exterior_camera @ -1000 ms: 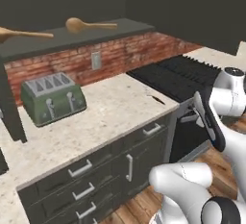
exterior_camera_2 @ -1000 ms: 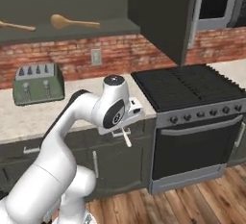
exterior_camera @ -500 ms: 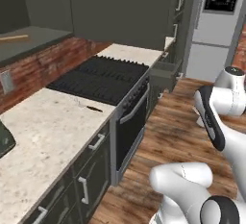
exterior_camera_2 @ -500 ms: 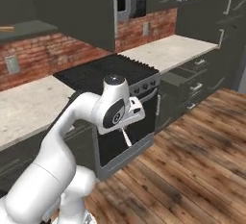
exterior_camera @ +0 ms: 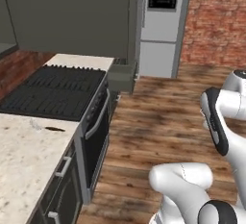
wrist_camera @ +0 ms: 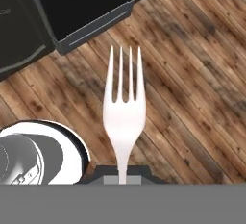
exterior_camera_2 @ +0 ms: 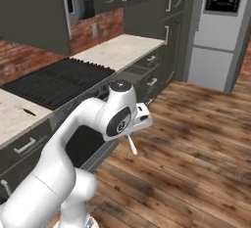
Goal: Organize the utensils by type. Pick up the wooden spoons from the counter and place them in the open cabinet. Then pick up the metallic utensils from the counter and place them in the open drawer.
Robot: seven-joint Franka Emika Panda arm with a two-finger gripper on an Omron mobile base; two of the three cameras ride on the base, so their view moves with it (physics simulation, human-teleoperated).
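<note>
Two-finger gripper [wrist_camera: 123, 171] clamped on pale silvery 4-tined fork [wrist_camera: 124, 112], tines outward over wood floor, carried toward open dark grey drawer [exterior_camera: 121, 76].

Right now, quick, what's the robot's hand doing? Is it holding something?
End effector: closed, holding a fork by its handle, prongs pointing away from the hand, over the wood floor.
</note>
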